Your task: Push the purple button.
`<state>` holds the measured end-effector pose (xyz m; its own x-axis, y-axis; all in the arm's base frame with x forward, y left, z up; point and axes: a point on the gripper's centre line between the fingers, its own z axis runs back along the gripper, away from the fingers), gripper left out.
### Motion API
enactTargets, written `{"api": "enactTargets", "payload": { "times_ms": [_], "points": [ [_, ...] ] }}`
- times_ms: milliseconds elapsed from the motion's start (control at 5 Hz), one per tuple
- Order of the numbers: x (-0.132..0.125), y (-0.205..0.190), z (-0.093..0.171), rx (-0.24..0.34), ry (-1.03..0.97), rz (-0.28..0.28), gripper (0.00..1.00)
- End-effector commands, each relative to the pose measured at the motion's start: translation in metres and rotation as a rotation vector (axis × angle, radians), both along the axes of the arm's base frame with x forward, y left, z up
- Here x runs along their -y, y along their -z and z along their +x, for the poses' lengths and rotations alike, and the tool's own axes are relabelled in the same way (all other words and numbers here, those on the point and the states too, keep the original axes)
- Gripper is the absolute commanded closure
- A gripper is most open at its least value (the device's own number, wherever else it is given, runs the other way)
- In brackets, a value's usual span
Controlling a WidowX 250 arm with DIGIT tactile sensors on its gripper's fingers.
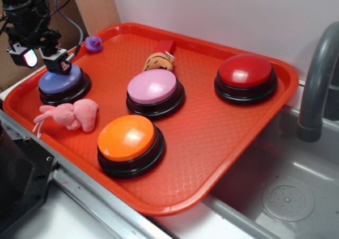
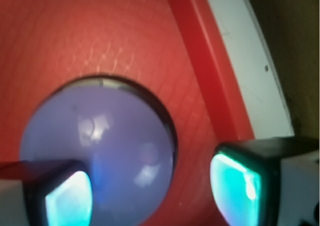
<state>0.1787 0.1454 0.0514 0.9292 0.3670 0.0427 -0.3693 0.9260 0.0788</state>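
At the tray's left rear corner: purple button (image 1: pixel 60 81), dome on black base, on the red tray (image 1: pixel 212 138). End effector (image 1: pixel 46 58) directly above it, tips at the dome's top; actual contact cannot be told. In the wrist view the fingers (image 2: pixel 235 186) stand spread apart, grasping nothing, the button (image 2: pixel 100 146) under the gap. Just in front: pink plush toy (image 1: pixel 71 115). Also on tray: lilac button (image 1: pixel 152 86), orange button (image 1: pixel 127 138), red button (image 1: pixel 245 71), small purple duck (image 1: pixel 94 43).
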Motion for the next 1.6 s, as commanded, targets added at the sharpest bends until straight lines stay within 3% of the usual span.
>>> {"api": "enactTargets", "payload": {
  "times_ms": [0,200,400,600,800,1000,1400],
  "points": [
    [0.003,-0.009,-0.003,-0.025,-0.021,-0.027,0.00],
    [0.008,-0.031,-0.002,0.004,0.013,-0.022,0.00],
    [0.004,-0.055,-0.004,0.034,0.000,0.029,0.00],
    [0.009,-0.057,-0.001,0.053,0.024,0.043,0.00],
    [0.011,-0.063,-0.027,0.094,0.073,0.067,0.00],
    [0.016,-0.077,-0.033,0.079,0.063,0.020,0.00],
    [0.013,-0.113,-0.042,0.140,0.033,0.017,0.00]
  ]
}}
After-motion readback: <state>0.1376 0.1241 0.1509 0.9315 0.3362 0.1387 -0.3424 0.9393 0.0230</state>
